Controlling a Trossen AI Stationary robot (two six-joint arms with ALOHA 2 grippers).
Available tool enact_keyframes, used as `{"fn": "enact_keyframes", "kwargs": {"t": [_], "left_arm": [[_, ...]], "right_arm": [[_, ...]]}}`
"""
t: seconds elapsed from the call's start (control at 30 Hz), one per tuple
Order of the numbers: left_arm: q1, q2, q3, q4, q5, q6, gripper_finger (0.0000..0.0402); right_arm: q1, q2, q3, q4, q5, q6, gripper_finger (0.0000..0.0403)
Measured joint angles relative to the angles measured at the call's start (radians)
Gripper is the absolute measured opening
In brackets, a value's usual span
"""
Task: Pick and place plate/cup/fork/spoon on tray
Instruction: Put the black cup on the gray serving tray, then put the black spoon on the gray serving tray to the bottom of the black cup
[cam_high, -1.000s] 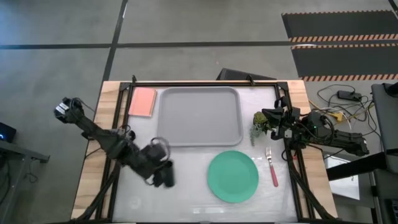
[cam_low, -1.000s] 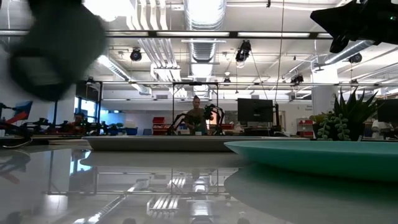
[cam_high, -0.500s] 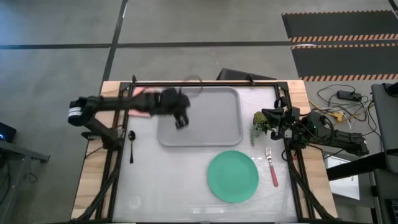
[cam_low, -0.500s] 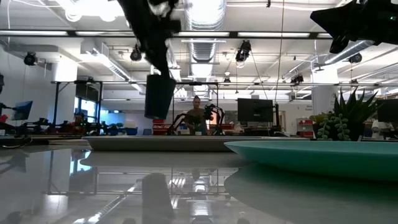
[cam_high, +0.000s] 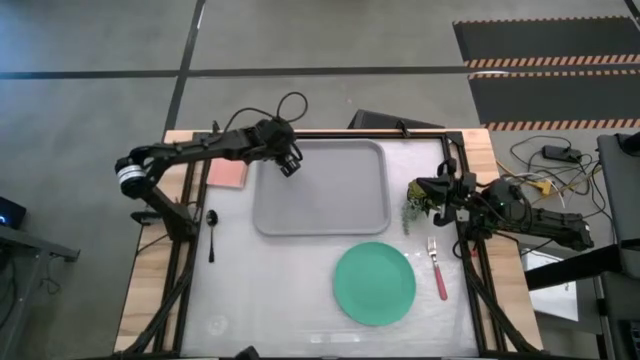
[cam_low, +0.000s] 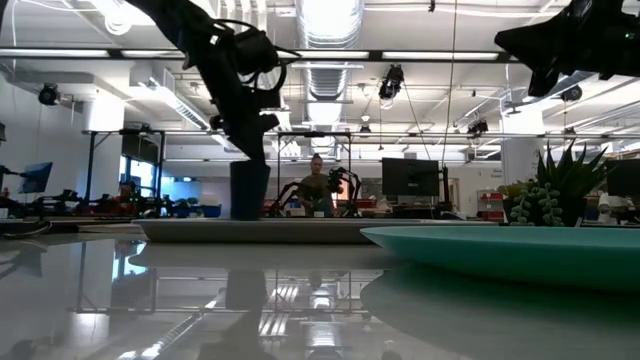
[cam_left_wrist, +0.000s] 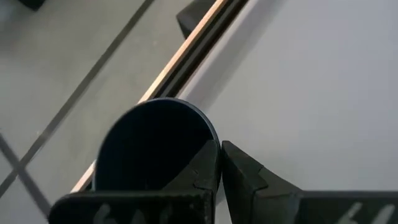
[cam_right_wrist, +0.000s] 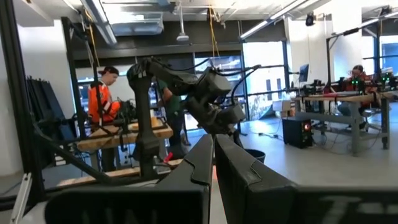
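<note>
The bench (cam_high: 290, 290) has a pale glossy top set in a wooden border with dark rails, standing on a grey concrete floor crossed by dark lines; the low view looks past it into a large workshop with ceiling ducts, lamps, monitors and a person standing far behind. A small pink pad (cam_high: 229, 172) lies at the far left of the bench just beside the tray (cam_high: 330, 195), and a small potted succulent (cam_high: 415, 205) stands at the tray's right, near the right arm. The tray lies at the far middle of the bench with its long side running left to right. The left gripper (cam_high: 288, 163) hangs over the tray's far left corner, its jaws closed on the cup (cam_low: 249, 190), which stands upright and, in the low view, reaches down to the tray's rim; whether it touches the tray floor cannot be told. The left wrist view shows the cup's round dark end (cam_left_wrist: 155, 146) pinched against one finger. The plate (cam_high: 374, 283) lies flat on the bench in front of the tray's right half, apart from it. The fork (cam_high: 437, 268) lies just right of the plate, its long axis running near to far, tines at the far end and pink handle nearer. The spoon (cam_high: 211, 232) lies left of the tray, also lengthwise near to far, bowl at the far end. The right gripper (cam_high: 425, 190) waits at the bench's right edge beside the succulent, its jaws closed on nothing.
</note>
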Motion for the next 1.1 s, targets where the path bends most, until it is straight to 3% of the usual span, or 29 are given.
{"fn": "enact_keyframes", "kwargs": {"t": [0.27, 0.6, 1.1], "left_arm": [[0.002, -0.001, -0.098, 0.134, -0.050, 0.000, 0.0000], [0.001, -0.005, -0.121, 0.156, -0.047, -0.053, 0.0003], [0.000, -0.070, -0.104, 0.152, -0.045, -0.054, 0.0089]], "right_arm": [[0.000, 0.000, 0.000, -0.009, 0.000, 0.008, 0.0009], [0.000, 0.000, 0.000, -0.008, 0.000, 0.000, 0.0009], [0.000, 0.000, 0.000, -0.008, 0.001, -0.013, 0.0009]]}}
